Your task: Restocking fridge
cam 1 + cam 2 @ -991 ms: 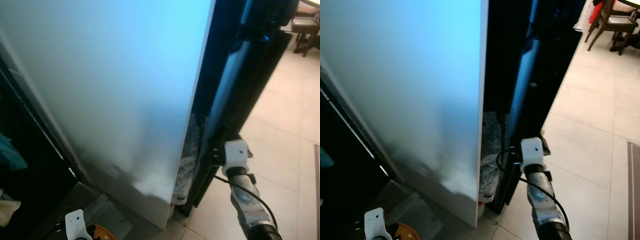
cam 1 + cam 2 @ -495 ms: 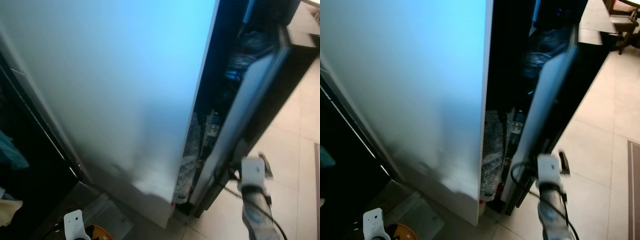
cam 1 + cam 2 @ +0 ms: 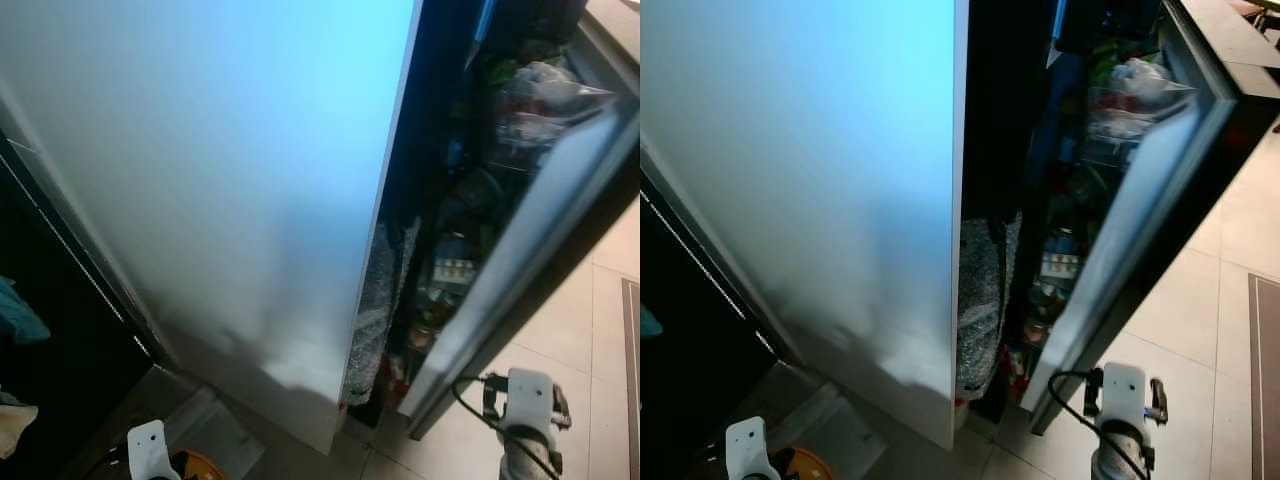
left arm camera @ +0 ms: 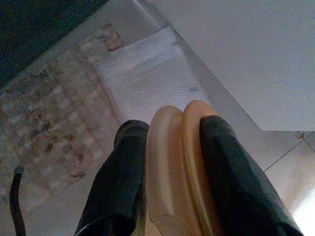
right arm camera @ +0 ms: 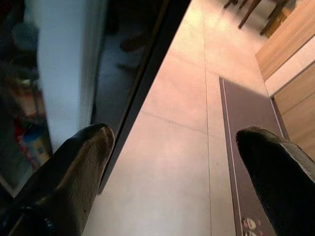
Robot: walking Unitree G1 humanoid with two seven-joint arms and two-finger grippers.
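Trouble could be coming: your left gripper (image 4: 170, 172) is pinching a tan thing (image 4: 172, 167) low down, your right gripper (image 5: 172, 162) is spread wide beside the fridge door (image 3: 1120, 230), and swinging could bump it.

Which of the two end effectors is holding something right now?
The left end effector: its fingers clamp a folded orange-tan item low by the floor. The right end effector is open, by the opened fridge door.
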